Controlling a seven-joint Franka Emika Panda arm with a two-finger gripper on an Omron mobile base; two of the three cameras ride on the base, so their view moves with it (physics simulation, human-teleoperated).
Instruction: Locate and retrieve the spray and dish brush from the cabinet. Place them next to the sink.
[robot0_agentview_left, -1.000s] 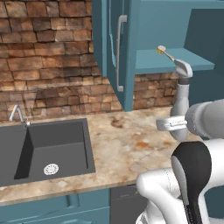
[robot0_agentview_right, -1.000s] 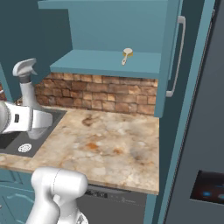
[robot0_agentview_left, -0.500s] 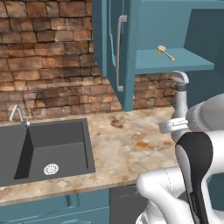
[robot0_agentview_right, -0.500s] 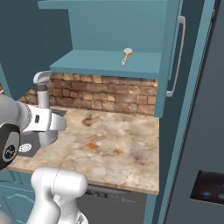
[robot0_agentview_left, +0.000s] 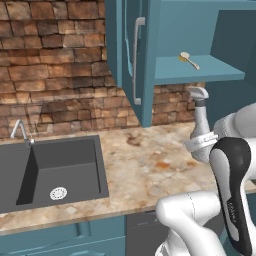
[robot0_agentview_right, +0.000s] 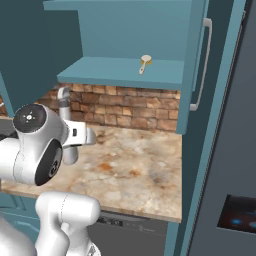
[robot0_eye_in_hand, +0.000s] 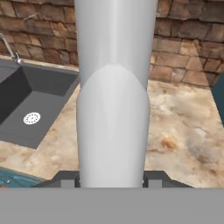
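Change: the spray (robot0_agentview_left: 200, 116) had been carried lower and farther away than a second before, from shelf height down below the shelf, over the right part of the counter (robot0_agentview_left: 145, 165).
Cabinet (robot0_agentview_left: 197, 37): teal-blue, door swung open to the left, long grey bar handle (robot0_agentview_left: 135, 60) upright on the door.
Sink (robot0_agentview_left: 55, 167): dark grey basin with a round silver drain, set in the counter at the far left, a thin chrome faucet at its back edge.
Spray: pale grey, translucent, held upright with its trigger head on top; in the hand view its body (robot0_eye_in_hand: 114, 100) was seen rising between the finger tips.
Dish brush (robot0_agentview_right: 144, 63): left lying on the teal inner shelf, pale handle, yellow bristles.
Gripper (robot0_eye_in_hand: 113, 178): clenched on the lower body of the spray, jaws pressed against both sides.
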